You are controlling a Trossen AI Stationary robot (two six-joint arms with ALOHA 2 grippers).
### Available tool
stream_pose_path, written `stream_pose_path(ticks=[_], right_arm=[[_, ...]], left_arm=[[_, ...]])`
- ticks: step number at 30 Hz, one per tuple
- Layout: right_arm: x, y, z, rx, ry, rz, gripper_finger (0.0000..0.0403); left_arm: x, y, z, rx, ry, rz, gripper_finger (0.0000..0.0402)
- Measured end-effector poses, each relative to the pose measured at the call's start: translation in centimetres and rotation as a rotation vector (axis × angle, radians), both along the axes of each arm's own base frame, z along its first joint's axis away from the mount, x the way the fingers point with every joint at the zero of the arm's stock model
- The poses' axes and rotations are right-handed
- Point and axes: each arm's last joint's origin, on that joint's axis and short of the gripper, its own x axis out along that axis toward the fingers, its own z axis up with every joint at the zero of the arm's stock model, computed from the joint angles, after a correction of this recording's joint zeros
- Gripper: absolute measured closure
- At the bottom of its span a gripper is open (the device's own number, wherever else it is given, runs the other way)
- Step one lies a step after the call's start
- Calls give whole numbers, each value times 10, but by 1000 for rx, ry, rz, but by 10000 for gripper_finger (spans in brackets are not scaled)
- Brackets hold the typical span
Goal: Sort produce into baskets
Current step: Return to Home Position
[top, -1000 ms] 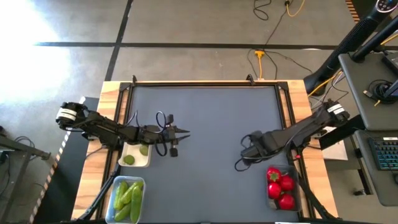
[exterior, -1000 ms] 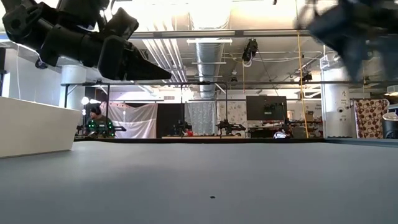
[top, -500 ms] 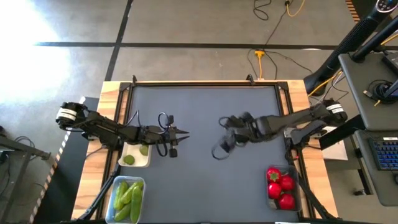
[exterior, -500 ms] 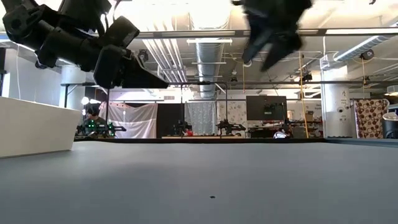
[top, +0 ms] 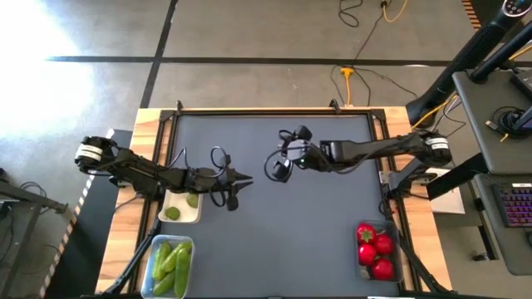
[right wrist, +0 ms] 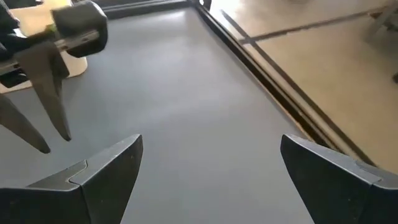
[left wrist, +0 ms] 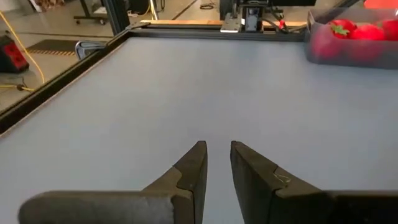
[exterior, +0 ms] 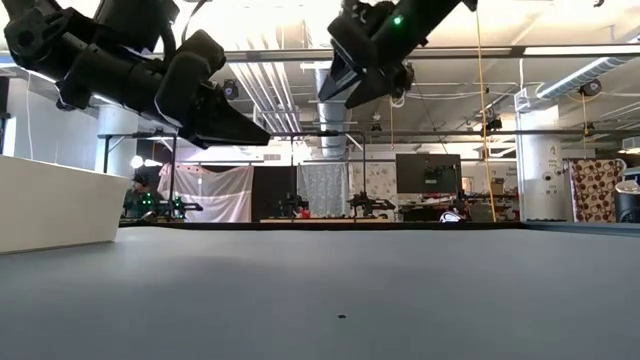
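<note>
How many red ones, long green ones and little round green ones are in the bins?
Red tomatoes: 4
Green cucumbers: about 4 (they overlap, so it is hard to be sure)
Light-green limes: 2 in view
Total: about 10

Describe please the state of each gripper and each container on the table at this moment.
Left gripper: almost shut, empty, above the table beside the white tray.
Right gripper: wide open, empty, above the table's middle.
White tray: holds two limes.
Near clear tub: holds green cucumbers.
Far clear tub: holds red tomatoes.
</note>
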Motion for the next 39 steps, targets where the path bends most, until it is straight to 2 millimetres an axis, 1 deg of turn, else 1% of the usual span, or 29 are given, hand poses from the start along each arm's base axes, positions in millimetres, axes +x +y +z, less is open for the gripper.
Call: stream_pose_path(ticks=[3,7,11,14,18,21,24,27,30,33,36,39], right_arm=[[2,-1,-5,29,1,-19,30],[-1,-1,-11,8,81,-2,30],[-6,1,-16,21,152,-1,30],[-10,1,-16,-17,215,35,30],[-20,1,-14,-39,265,57,30],[-33,2,-12,-37,265,108,30],[-52,3,-9,-8,212,172,30],[-76,6,-7,19,109,231,30],[-106,7,-7,6,-2,239,30],[-140,9,-8,-15,-146,237,30],[-173,13,-13,-15,-317,268,30],[-202,16,-29,12,-471,274,30]], left_arm=[[0,0,0,27,4,-8,345],[1,1,3,71,-13,-18,345],[0,3,10,124,-44,-21,345],[-3,5,18,167,-60,-23,345],[-12,7,29,218,-52,5,345],[-21,9,36,227,-34,16,345],[-31,10,43,215,-25,21,345],[-40,11,48,199,-9,24,345],[-48,11,50,172,-4,31,345],[-55,12,48,142,-19,31,345],[-64,12,41,134,-35,22,345],[-74,13,37,116,-89,29,345]])
